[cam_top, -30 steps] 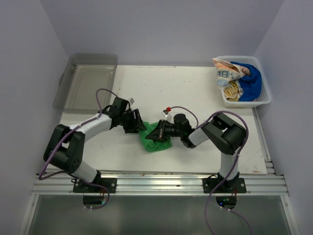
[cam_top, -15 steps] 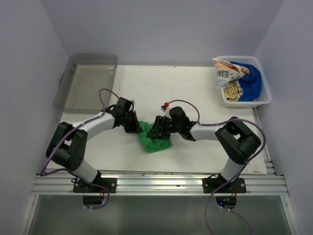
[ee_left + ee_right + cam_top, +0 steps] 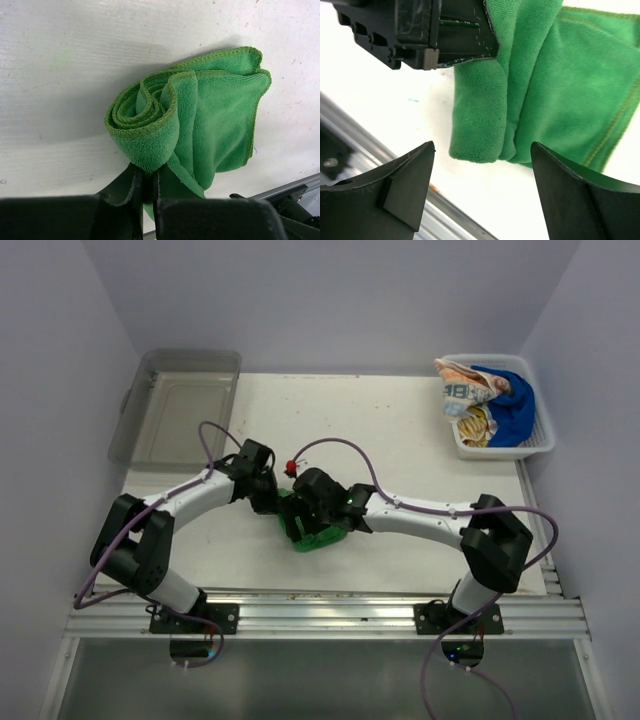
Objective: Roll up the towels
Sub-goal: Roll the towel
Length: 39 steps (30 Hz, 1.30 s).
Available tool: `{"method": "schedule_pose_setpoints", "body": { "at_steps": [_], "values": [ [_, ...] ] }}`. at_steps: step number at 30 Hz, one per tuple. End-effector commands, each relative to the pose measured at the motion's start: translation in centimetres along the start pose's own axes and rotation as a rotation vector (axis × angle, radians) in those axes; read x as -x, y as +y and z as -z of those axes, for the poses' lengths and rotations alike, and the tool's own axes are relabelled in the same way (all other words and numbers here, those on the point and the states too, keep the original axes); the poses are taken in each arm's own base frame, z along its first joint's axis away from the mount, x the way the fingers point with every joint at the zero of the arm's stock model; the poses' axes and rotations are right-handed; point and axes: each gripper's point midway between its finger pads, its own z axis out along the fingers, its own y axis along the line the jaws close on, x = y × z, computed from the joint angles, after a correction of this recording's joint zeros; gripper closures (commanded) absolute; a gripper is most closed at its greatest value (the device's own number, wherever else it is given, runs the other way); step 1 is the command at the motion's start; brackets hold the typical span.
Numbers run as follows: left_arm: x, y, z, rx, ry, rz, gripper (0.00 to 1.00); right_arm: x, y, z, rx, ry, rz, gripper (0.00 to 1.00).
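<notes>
The green towel (image 3: 318, 532) lies on the table (image 3: 400, 430), near the front edge and a little left of centre, with both arms bent in over it. The left gripper (image 3: 274, 502) comes at it from about 10 o'clock and the right gripper (image 3: 308, 516) reaches across from 3 o'clock, so the two black heads nearly meet above the cloth.

In the left wrist view the green towel (image 3: 210, 125) is partly rolled. A tight spiral of layers shows at its 9 o'clock end, and a looser flap is folded over toward 3 o'clock. The left gripper (image 3: 149, 181) is pinched tight on the lower edge of that roll, with cloth squeezed between its fingers at 6 o'clock.

In the right wrist view the right gripper (image 3: 482, 150) stands spread wide, one finger (image 3: 405, 185) at 7 o'clock and the other at 5 o'clock. Neither touches the green towel (image 3: 560, 85). A folded end of it hangs into the gap between them. The left gripper's black body sits at 11 o'clock in that view, right against the cloth.

Off at 2 o'clock from the green towel, well apart, a white basket (image 3: 538, 446) holds the rest in a heap: the orange-and-white towel (image 3: 460, 380), the blue towel (image 3: 516, 406) and the yellow-tan towel (image 3: 474, 426). A clear bin (image 3: 150, 390) sits at 10 o'clock on the far left corner.
</notes>
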Motion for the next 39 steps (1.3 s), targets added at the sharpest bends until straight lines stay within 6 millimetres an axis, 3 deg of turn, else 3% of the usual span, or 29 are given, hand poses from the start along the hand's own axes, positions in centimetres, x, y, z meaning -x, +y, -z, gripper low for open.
{"method": "schedule_pose_setpoints", "body": {
  "at_steps": [1, 9, 14, 17, 20, 21, 24, 25, 27, 28, 31, 36, 39],
  "values": [
    [0.7, -1.1, 1.0, -0.005, -0.033, 0.008, 1.00, 0.6, -1.4, 0.3, -0.160, -0.006, 0.132, 0.20],
    [0.5, -1.2, 0.9, -0.006, -0.028, 0.016, 1.00, 0.3, 0.6, -1.3, -0.185, -0.007, 0.216, 0.23],
    [0.5, -1.4, 0.9, -0.011, -0.029, 0.020, 1.00, 1.1, 1.1, -2.6, -0.189, -0.022, 0.220, 0.33],
    [0.5, -1.4, 1.0, -0.011, -0.028, 0.024, 1.00, 0.8, 1.1, -3.2, -0.189, -0.015, 0.209, 0.44],
    [0.5, -1.4, 1.1, -0.016, -0.033, 0.029, 1.00, 0.0, 0.7, -3.3, -0.193, -0.011, 0.179, 0.66],
    [0.5, -1.4, 1.1, -0.019, -0.033, 0.030, 1.00, -0.5, 0.4, -3.3, -0.199, -0.008, 0.173, 0.77],
    [0.7, -1.9, 1.5, -0.039, -0.044, 0.028, 1.00, -1.2, 0.0, -3.0, -0.192, -0.014, 0.132, 0.94],
    [0.8, -2.1, 1.6, -0.047, -0.046, 0.019, 0.90, -1.3, -0.2, -3.0, -0.187, -0.018, 0.102, 1.00],
    [1.0, -2.3, 1.9, -0.053, -0.055, 0.014, 0.75, -0.7, 0.5, -2.5, -0.125, -0.063, 0.063, 1.00],
    [1.3, -2.8, 2.3, -0.066, -0.068, 0.005, 0.63, -2.0, 0.3, -2.6, -0.102, -0.036, 0.034, 1.00],
    [2.3, -3.5, 3.4, -0.093, -0.111, -0.010, 0.40, -2.4, 0.3, -2.2, -0.031, -0.057, -0.038, 1.00],
    [3.5, -4.3, 4.4, -0.122, -0.142, -0.020, 0.38, -2.7, 0.0, -2.1, 0.101, -0.079, -0.168, 1.00],
    [3.2, -4.2, 4.4, -0.130, -0.139, -0.023, 0.38, -2.6, -0.2, -2.1, 0.163, -0.089, -0.235, 1.00]
  ]
}}
